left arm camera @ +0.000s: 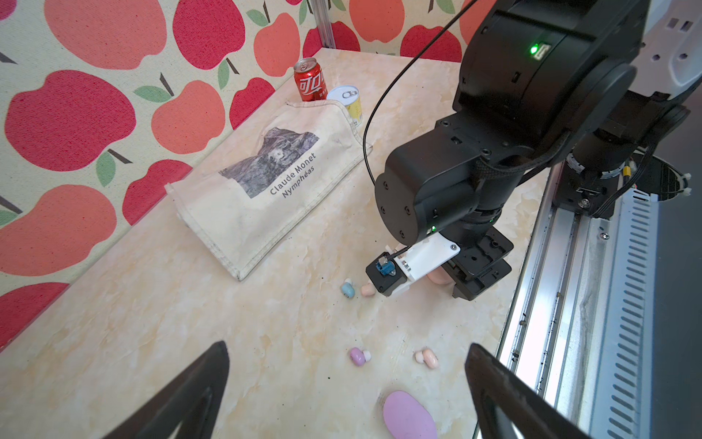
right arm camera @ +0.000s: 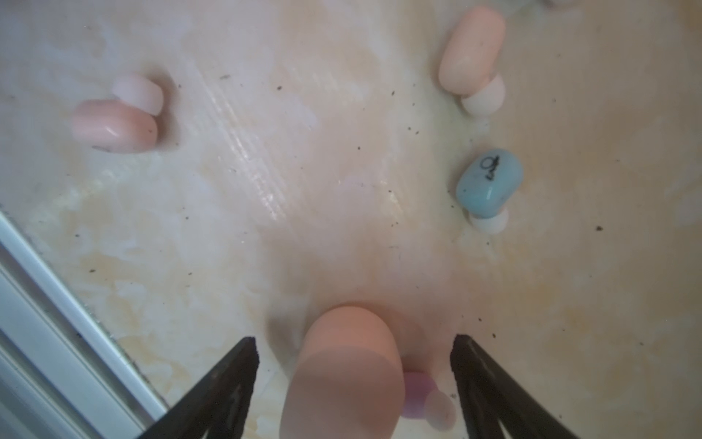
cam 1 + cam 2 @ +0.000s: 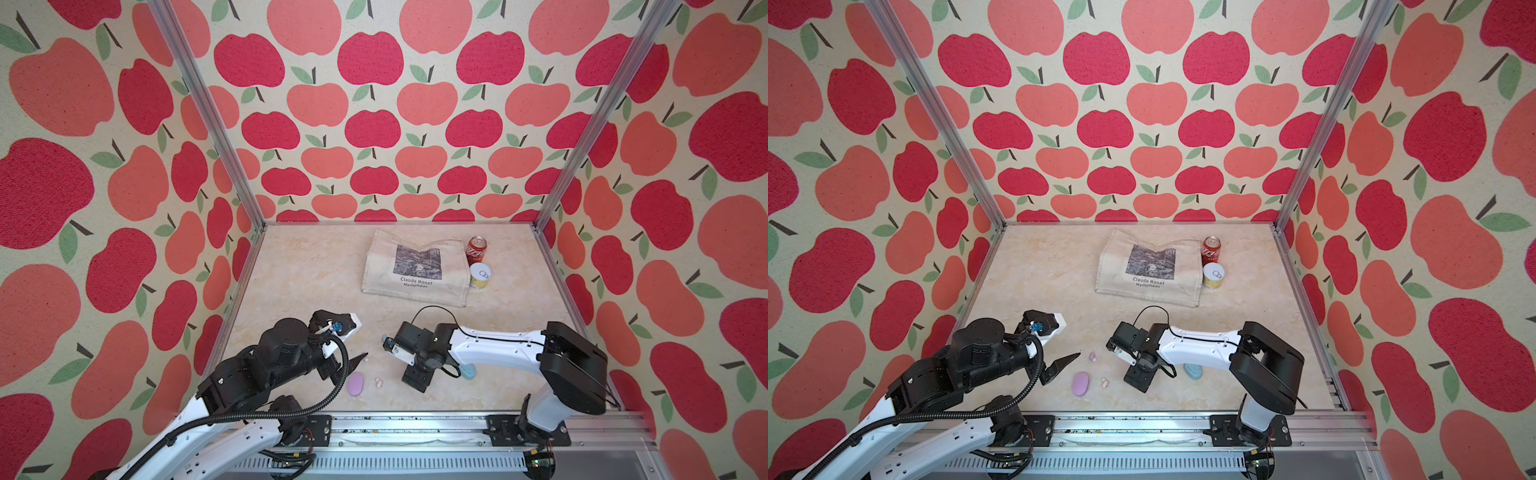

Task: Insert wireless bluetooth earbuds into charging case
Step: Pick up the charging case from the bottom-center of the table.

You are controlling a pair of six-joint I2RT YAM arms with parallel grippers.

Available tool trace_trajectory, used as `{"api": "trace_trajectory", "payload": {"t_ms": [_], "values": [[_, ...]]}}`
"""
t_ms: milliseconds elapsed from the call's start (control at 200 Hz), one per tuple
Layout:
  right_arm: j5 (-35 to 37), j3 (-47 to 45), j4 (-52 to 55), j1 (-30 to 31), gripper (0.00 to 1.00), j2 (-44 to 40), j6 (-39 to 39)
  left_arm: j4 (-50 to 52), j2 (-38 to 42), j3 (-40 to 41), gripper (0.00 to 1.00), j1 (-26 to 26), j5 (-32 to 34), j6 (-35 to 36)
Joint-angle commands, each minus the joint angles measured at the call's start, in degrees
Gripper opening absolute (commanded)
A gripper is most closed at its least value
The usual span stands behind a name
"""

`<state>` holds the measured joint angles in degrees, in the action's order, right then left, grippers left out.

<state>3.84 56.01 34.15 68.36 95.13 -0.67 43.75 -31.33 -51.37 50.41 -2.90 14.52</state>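
My right gripper [image 2: 353,339] points down at the table, open, its jaws standing either side of a pink charging case [image 2: 345,372] with gaps on both sides. A lilac earbud [image 2: 418,391] lies right beside that case. Farther off lie a blue earbud [image 2: 490,186] and two pink earbuds [image 2: 117,121] [image 2: 471,53]. My left gripper [image 1: 346,345] hangs open and empty above a lilac case [image 1: 408,416], another lilac earbud [image 1: 358,355] and a pink earbud [image 1: 429,357]. A blue case [image 3: 468,371] shows under the right arm in both top views.
A cream tote bag [image 3: 417,268] lies flat at the back of the table. A red can [image 3: 476,249] and a yellow can [image 3: 481,276] stand at its right. A metal rail [image 3: 415,424] runs along the front edge; apple-patterned walls close three sides.
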Motion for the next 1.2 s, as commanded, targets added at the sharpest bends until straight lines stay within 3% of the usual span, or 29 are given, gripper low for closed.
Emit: {"api": "trace_trajectory", "payload": {"t_ms": [0,390,565,705,800,946,1096,1196], "values": [[1.1,1.9,2.6,0.2,0.8,1.3,1.1,1.3,0.5,-1.1,0.99,0.4,1.6,0.4],[-0.6,1.6,3.8,0.2,0.57,2.5,-0.7,1.5,2.3,0.0,0.99,0.4,2.6,0.0],[-0.8,2.0,4.4,0.2,0.36,2.7,-0.7,1.4,2.9,0.4,1.0,0.5,2.9,-0.5],[-1.5,3.0,5.1,0.1,0.26,1.5,-1.6,-1.2,3.1,1.3,0.98,0.5,3.8,-3.9],[-4.4,4.5,5.0,-3.3,0.23,-1.7,-4.6,-5.9,3.5,2.7,0.99,0.5,3.2,-7.9],[-12.7,7.7,3.1,-12.5,0.24,-8.7,-14.1,-14.5,3.7,4.8,0.99,0.4,3.9,-15.1],[-20.0,6.2,-6.2,-22.7,0.24,-16.6,-32.8,-25.1,3.0,8.6,0.99,0.3,4.7,-23.8],[-20.3,3.4,-13.3,-26.3,0.23,-20.9,-44.8,-35.0,1.6,12.6,0.99,0.4,4.1,-29.2]]}}
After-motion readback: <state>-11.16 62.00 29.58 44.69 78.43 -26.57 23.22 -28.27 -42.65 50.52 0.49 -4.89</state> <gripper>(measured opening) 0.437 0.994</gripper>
